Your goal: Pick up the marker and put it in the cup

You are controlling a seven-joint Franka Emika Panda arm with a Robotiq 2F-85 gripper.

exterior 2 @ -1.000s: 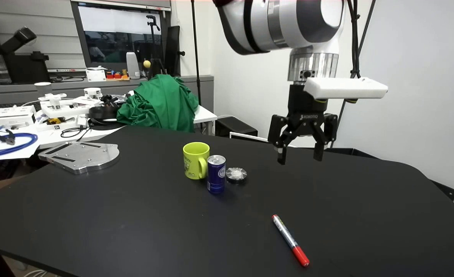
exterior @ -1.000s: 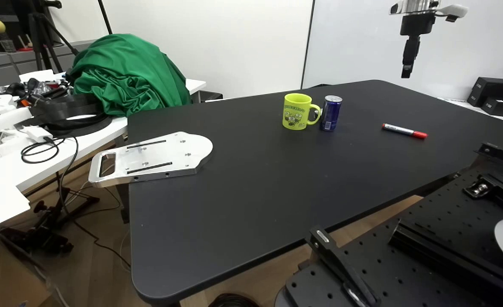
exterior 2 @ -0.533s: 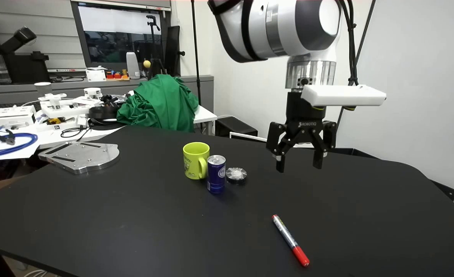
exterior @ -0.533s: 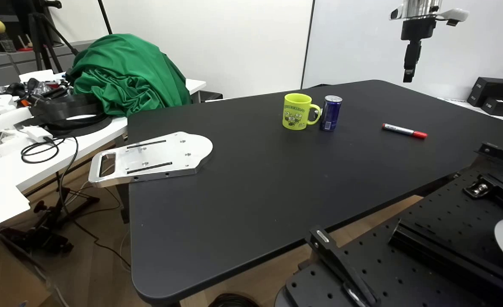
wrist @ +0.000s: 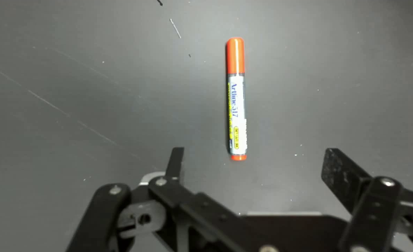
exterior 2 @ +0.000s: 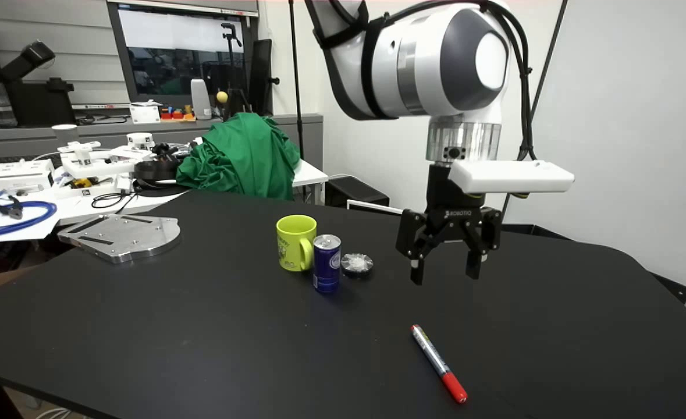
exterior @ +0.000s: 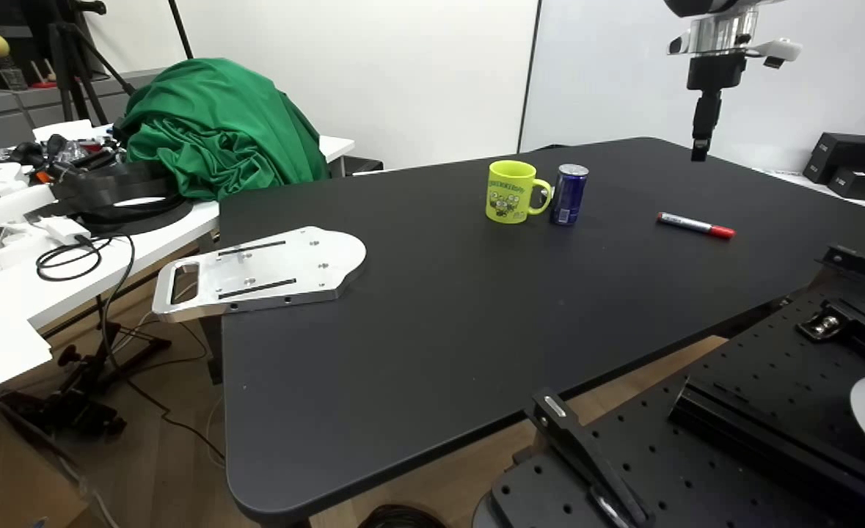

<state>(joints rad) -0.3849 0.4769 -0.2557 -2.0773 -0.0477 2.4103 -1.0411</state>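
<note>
the step in hand looks to be the approach to the grasp. the artline 517 marker (wrist: pixel 237 112) lies on its side on the black table (exterior: pixel 403 352), untouched, and the robotiq gripper (exterior 2: pixel 445 276) hangs above the surface with its two fingers spread wide apart and nothing between them. in the wrist view the marker points lengthwise away from the gripper, red cap at the far end, with a finger off to its left and another to its right. the next move likely calls for going down and a little forward, so that the fingers straddle the barrel and can pinch across it. after that, the task asks for a carry to the yellow-green mug (exterior: pixel 505 194), upright to the left of the marker in both exterior views; a blue drinks can (exterior: pixel 570 194) stands just beside its handle and could be knocked.

the table shows fine scratches and specks in the wrist view. in an exterior view a silver metal plate (exterior: pixel 285 264) lies at the left, its slotted end jutting past the edge. farther left are a cluttered white side table (exterior: pixel 17 319) and a heap of green cloth (exterior: pixel 219 132), with a pale wall (exterior: pixel 417 95) on the far side.
</note>
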